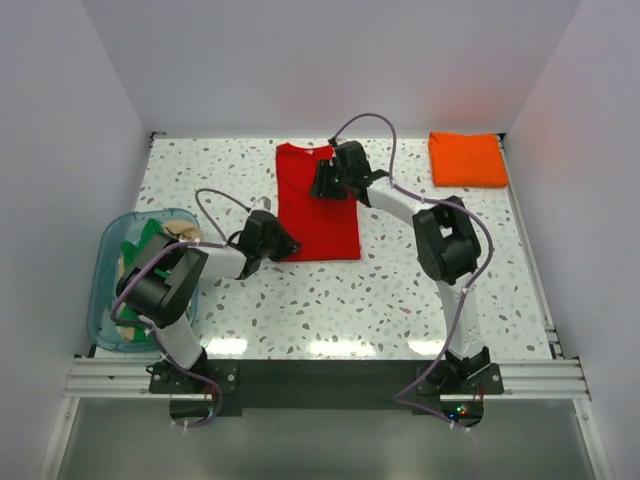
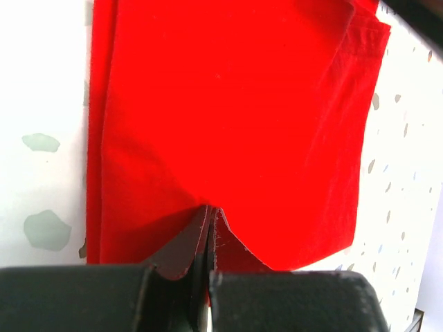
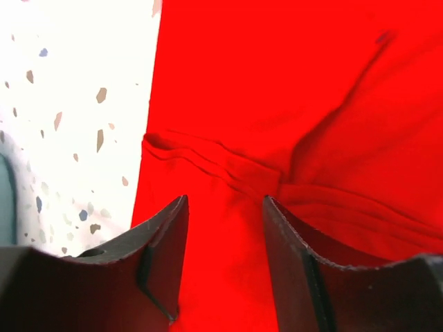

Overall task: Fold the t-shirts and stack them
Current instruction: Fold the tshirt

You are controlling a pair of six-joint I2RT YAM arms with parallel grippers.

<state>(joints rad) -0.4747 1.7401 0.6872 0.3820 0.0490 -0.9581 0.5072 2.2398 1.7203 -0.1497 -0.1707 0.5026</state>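
The red t-shirt (image 1: 320, 215) lies folded into a long strip at the table's middle back. My left gripper (image 1: 289, 243) is at its near left corner. In the left wrist view its jaws (image 2: 210, 211) are shut on the red shirt's (image 2: 235, 117) edge, and the cloth puckers at the tips. My right gripper (image 1: 320, 181) is over the strip's far part, open. In the right wrist view its fingers (image 3: 225, 207) straddle the red cloth (image 3: 304, 90) beside a creased hem. An orange t-shirt (image 1: 467, 158) lies folded at the back right.
A clear bluish tub (image 1: 105, 250) stands at the left edge, holding a green shirt (image 1: 150, 237) and a tan shirt (image 1: 183, 232). White walls close in the speckled table (image 1: 330, 300) on three sides.
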